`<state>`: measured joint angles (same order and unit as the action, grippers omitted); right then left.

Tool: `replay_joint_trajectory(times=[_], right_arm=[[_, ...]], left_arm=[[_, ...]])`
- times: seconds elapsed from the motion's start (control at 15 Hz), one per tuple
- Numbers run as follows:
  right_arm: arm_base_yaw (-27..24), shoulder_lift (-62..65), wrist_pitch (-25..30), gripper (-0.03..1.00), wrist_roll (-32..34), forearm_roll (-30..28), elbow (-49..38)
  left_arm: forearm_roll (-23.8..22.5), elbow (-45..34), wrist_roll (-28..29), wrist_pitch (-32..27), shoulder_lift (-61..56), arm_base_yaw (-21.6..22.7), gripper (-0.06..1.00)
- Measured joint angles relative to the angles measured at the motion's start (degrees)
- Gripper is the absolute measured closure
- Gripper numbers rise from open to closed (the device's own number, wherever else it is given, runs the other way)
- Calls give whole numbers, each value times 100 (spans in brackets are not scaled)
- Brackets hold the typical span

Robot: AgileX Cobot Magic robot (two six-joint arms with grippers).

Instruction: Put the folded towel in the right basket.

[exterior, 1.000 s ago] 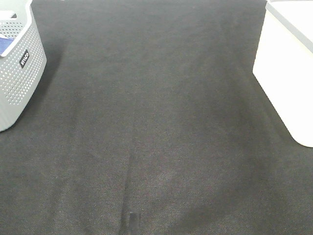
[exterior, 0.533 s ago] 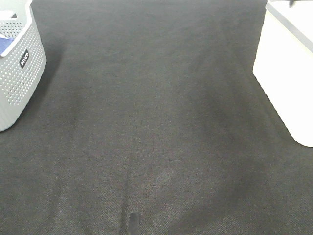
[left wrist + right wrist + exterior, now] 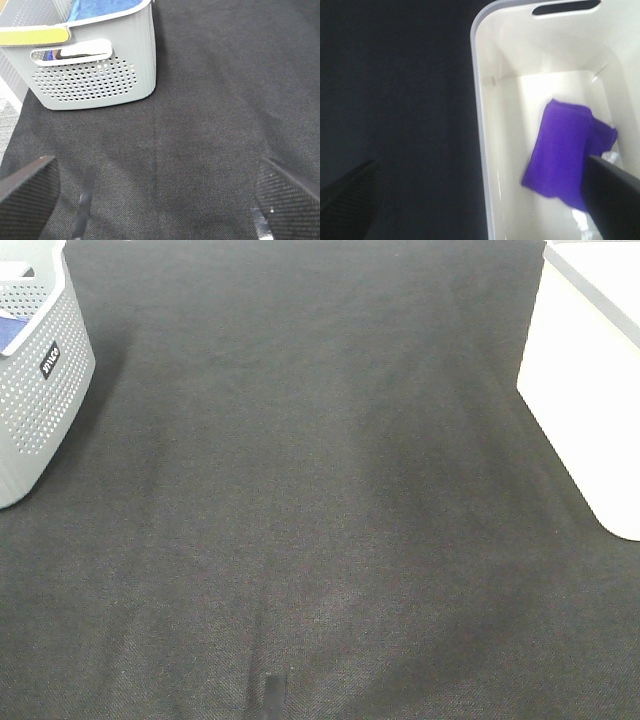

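The dark grey woven cloth tabletop [image 3: 320,490] had loads of open room across the middle of the high view. A grey perforated plastic basket [image 3: 35,410] sat jammed into the upper left corner, and a white smooth-walled plastic basket [image 3: 585,390] ran off the right edge. That view only caught the white one's outer wall and rim. The right wrist camera looked straight in and showed the purple folded towel [image 3: 565,155] lying on its floor, a bit blurry. The right gripper [image 3: 480,197] was spread wide with nothing in it. The left gripper [image 3: 159,192] was just as wide and empty, near the grey basket, which had blue fabric [image 3: 100,7] inside.
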<state>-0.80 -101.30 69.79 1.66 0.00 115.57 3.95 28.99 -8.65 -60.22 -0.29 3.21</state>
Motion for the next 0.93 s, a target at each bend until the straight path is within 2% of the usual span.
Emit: replay_joint_trajectory(times=[0.53,0.67,0.93], right_arm=[[0,3873,6,-2,-275,97,-4251],[0,4836,6,-2,-407,143,-5122],[0,6303,-103,-2,-613,206,-6240]], left_arm=[[0,0,0,0,0,0,-5],[0,0,0,0,0,0,-5],[0,0,0,0,0,0,-5]])
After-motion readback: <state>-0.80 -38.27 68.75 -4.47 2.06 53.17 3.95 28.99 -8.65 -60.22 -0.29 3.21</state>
